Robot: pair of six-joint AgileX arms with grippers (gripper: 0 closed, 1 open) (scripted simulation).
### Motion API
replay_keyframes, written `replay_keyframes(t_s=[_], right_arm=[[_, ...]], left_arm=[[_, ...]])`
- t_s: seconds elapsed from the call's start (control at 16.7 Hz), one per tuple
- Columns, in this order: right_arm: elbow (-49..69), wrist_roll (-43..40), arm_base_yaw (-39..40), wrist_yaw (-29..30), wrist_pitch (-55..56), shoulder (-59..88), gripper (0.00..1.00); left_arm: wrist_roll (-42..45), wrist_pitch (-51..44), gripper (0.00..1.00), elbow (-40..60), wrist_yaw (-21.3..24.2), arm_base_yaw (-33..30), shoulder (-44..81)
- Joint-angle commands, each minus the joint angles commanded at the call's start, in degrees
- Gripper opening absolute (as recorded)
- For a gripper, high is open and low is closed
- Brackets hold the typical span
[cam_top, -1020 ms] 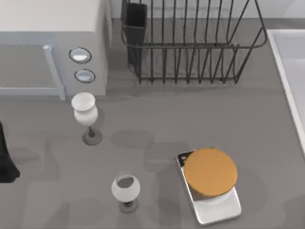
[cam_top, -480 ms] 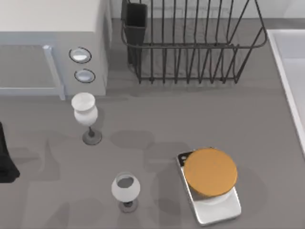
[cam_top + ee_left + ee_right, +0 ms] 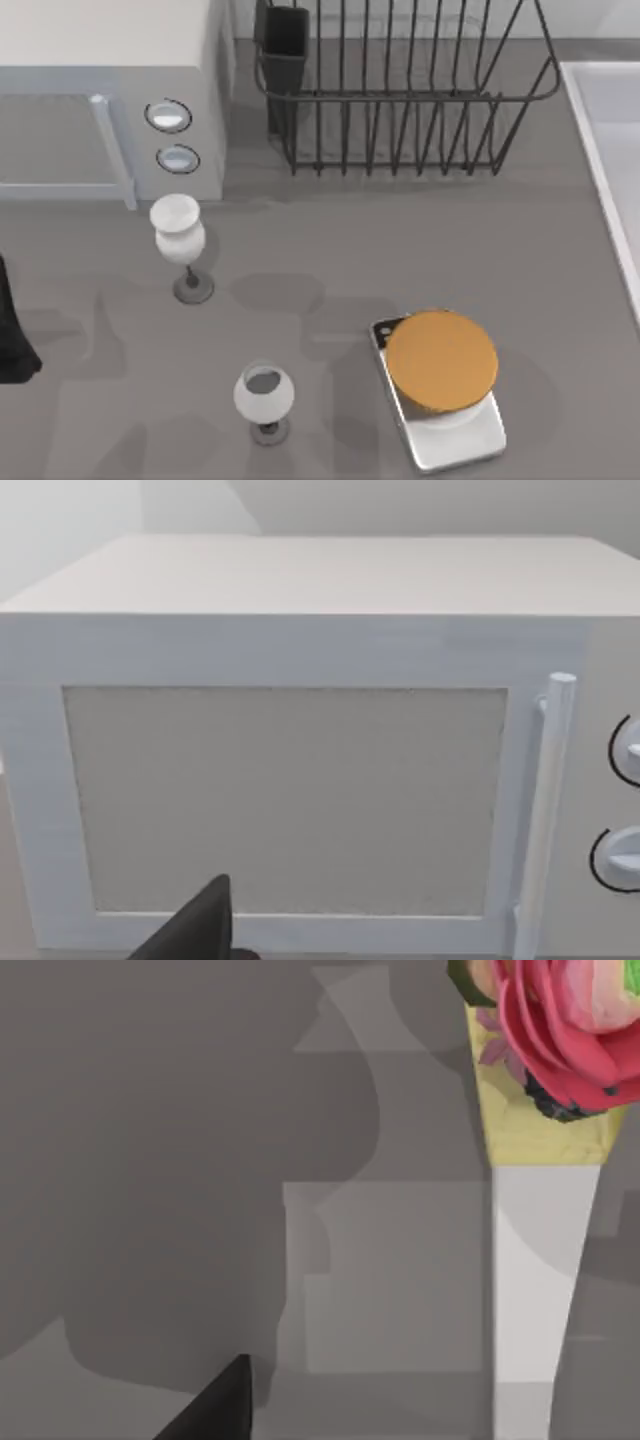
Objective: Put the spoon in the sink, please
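The spoon is out of view. The sink (image 3: pixel 600 170) is the pale basin with a lighter raised rim along the table's right edge. My left arm (image 3: pixel 12 335) shows as a dark shape at the table's left edge. In the left wrist view, a dark part of my left gripper (image 3: pixel 195 930) sits low in front of the white microwave's door (image 3: pixel 285 800). A dark part of my right gripper (image 3: pixel 215 1410) hangs over bare grey tabletop, beside a white vase (image 3: pixel 535 1280) holding a pink flower (image 3: pixel 560 1030).
A white microwave (image 3: pixel 110 90) stands at the back left and a black wire dish rack (image 3: pixel 400 90) at the back middle. Two stemmed glasses (image 3: pixel 180 240) (image 3: pixel 264 398) stand left of centre. An orange disc (image 3: pixel 441 360) lies on a shiny metal tray (image 3: pixel 470 440) at the front.
Faint shadows on the tabletop have shifted a little. No object has moved and the left arm stays at the left edge.
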State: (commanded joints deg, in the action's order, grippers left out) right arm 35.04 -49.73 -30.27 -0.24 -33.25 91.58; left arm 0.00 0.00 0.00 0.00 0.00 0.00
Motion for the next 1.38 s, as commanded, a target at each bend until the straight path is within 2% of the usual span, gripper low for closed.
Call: replay_keyframes(t_s=[0.06,0.84,1.32,1.38], right_arm=[[0.0,0.0,0.0,0.0,0.0,0.0,1.00],[0.0,0.0,0.0,0.0,0.0,0.0,0.02],[0.0,0.0,0.0,0.0,0.0,0.0,0.00],[2.4,0.9,0.0,-0.9,-5.6,-4.0,0.00]], left_arm=[[0.0,0.0,1.00,0.0,0.0,0.0,0.0],[0.0,0.0,1.00,0.0,0.0,0.0,0.0],[0.0,0.0,1.00,0.0,0.0,0.0,0.0],[0.0,0.0,1.00,0.0,0.0,0.0,0.0]])
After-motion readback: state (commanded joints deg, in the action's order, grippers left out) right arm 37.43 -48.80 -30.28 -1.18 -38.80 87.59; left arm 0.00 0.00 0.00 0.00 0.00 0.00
